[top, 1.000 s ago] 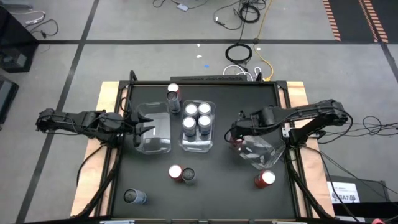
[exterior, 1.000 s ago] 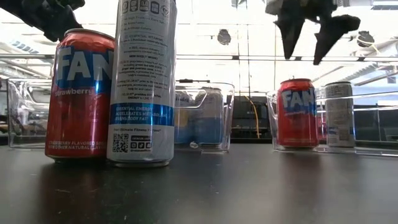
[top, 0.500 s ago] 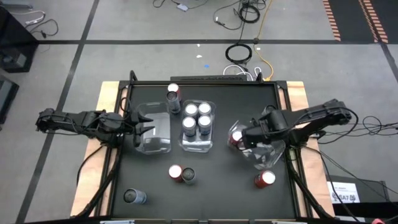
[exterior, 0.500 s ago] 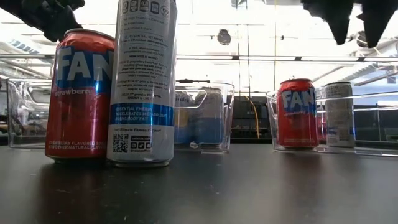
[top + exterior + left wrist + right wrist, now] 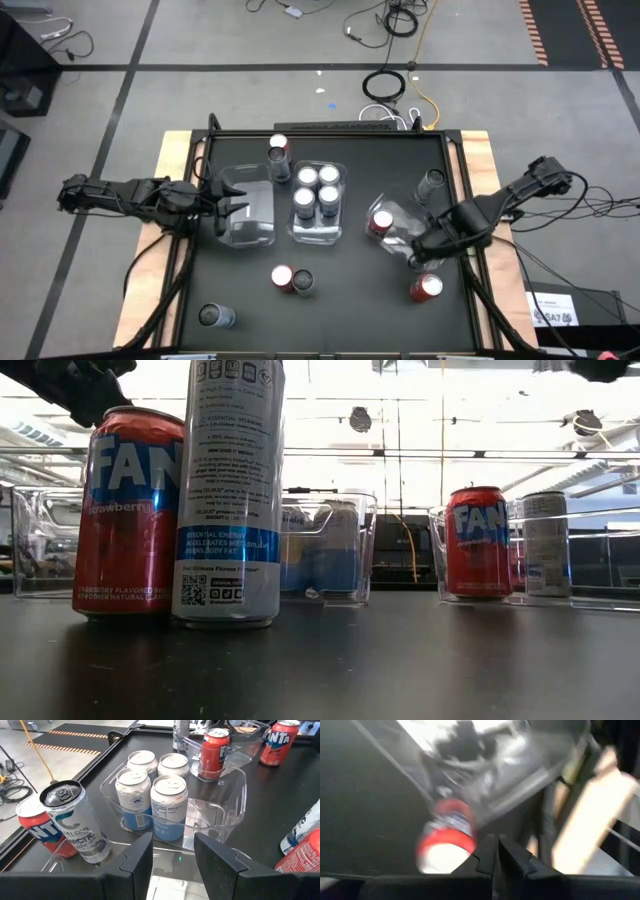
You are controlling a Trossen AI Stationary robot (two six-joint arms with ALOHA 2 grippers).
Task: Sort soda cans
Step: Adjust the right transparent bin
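Note:
Four blue-silver soda cans (image 5: 318,195) stand in the middle clear bin (image 5: 317,234). One red can (image 5: 380,222) stands in the right bin (image 5: 400,243). Loose cans stand on the black table: a red and a dark one (image 5: 279,158) at the far side, a red and a dark one (image 5: 292,281) near the front, a dark one (image 5: 215,316) front left, a red one (image 5: 426,288) front right, a dark one (image 5: 432,182) far right. My right gripper (image 5: 418,250) is shut and empty above the right bin's near end. My left gripper (image 5: 172,865) is open over the left bin (image 5: 250,205).
The three clear bins stand side by side across the table's middle. The table has a raised dark rim (image 5: 330,130) and wooden side rails (image 5: 480,160). Bare table surface (image 5: 350,310) lies between the front cans. Cables lie on the floor beyond the far edge.
My right gripper has swung from above the red can at the right bin's far left corner toward the table's near right, over the bin's near end, tipping more steeply downward. The red can in the bin and the dark can behind it have come into view.

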